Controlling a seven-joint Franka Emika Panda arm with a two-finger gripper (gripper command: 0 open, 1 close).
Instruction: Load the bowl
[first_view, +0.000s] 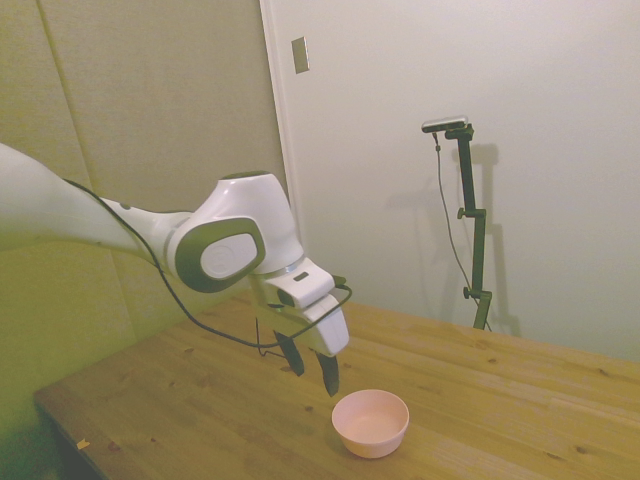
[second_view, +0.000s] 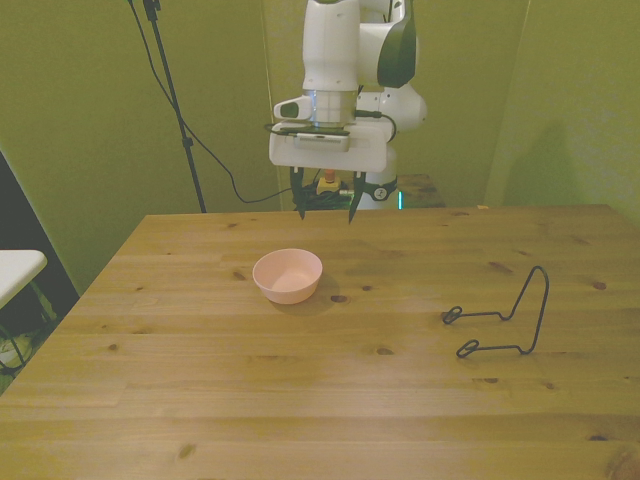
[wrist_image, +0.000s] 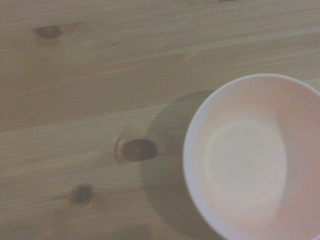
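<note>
From the side we see the claw (first_view: 313, 374) hanging in the air above the wooden surface (first_view: 180, 400), its two dark fingers (first_view: 328, 373) pointing down with a clear gap between them and nothing held. The pink bowl (first_view: 370, 422) sits upright on the surface just beside the claw and lower than its fingertips; the two are apart, not touching. A thin dark wire stand (first_view: 264, 340) peeks out behind the claw, mostly hidden by it.

From the front we see the claw (second_view: 327, 209) raised over the far part of the surface (second_view: 300, 400), fingers spread wide and empty. The bowl (second_view: 288, 275) rests below the claw and a little toward the front view's left of it, nearer the camera than the fingertips. The bowl has nothing in it. The wire stand (second_view: 505, 315) stands well apart from the claw, off toward the front view's right, resting on its bent feet with its loop rising upward.

From the wrist we see the bowl (wrist_image: 252, 155) close by and cut off by the frame edge, its pale inside bare and smooth. Beside it lies bare wood (wrist_image: 75, 100) with dark knots (wrist_image: 139, 149), and the bowl's shadow falls on the boards next to its rim.
</note>
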